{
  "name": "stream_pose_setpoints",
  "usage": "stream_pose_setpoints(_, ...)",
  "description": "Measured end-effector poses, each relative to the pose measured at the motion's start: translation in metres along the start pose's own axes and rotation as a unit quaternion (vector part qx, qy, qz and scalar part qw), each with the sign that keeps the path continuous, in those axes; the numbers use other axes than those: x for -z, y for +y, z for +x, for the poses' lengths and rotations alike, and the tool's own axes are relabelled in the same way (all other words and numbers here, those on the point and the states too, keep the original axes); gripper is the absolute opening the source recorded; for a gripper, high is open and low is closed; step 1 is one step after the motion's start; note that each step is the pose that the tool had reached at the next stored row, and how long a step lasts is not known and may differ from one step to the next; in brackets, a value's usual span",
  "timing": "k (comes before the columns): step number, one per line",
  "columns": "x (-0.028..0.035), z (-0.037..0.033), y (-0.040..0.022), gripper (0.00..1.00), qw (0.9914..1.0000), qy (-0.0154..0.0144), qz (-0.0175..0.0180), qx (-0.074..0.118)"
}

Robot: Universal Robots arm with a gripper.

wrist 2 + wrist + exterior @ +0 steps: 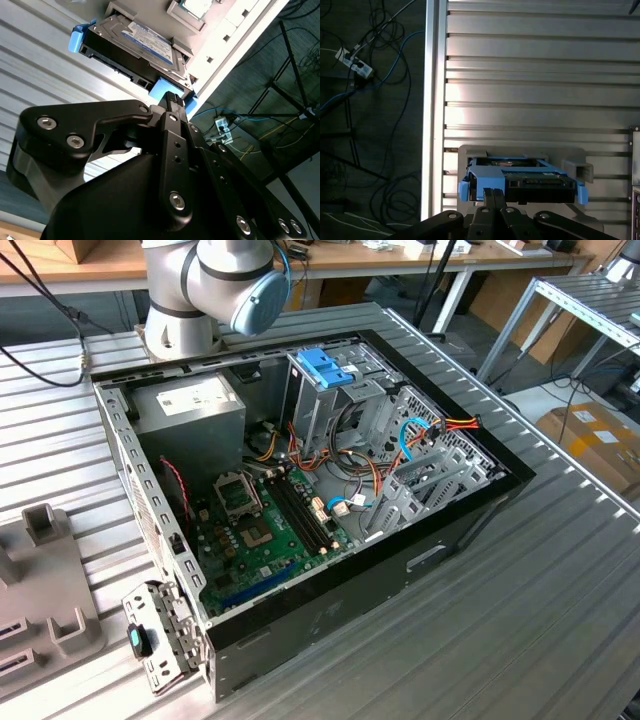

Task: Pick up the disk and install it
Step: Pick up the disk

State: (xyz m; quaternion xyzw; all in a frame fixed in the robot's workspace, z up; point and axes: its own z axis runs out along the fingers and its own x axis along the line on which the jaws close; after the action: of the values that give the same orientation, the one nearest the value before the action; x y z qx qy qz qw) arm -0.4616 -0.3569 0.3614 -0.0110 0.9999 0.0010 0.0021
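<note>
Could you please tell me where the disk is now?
In the first wrist view, the disk rests in a grey holder on the ribbed table, near the table's edge, just ahead of the hand.

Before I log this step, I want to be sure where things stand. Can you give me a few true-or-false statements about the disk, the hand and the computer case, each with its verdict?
1. The disk sits in a grey holder on the slatted table. True.
2. The hand is far from the disk. False: in both wrist views it is close by the disk's blue rail.
3. The computer case is closed. False: its side is open, and the motherboard shows inside.
4. A blue bracket tops the drive cage in the case. True.
</note>
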Motion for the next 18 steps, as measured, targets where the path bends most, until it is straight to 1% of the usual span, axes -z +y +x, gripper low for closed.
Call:
stream_pose_setpoints(6,0.0,0.0,0.0,0.11,0.99999,0.0,0.0,0.005)
stream_pose_setpoints(9,0.0,0.0,0.0,0.11,0.99991,0.0,-0.0001,0.014)
stream_pose_setpoints(12,0.0,0.0,0.0,0.11,0.99964,0.0001,-0.0001,0.027)
stream_pose_setpoints(14,0.0,0.0,0.0,0.11,0.99914,0.0001,-0.0002,0.042)
stream_pose_setpoints(16,0.0,0.0,0.0,0.11,0.99837,0.0002,-0.0003,0.057)
stream_pose_setpoints(17,0.0,0.0,0.0,0.11,0.99792,0.0002,-0.0003,0.064)
stream_pose_setpoints(18,0.0,0.0,0.0,0.11,0.99713,0.0001,-0.0003,0.076)
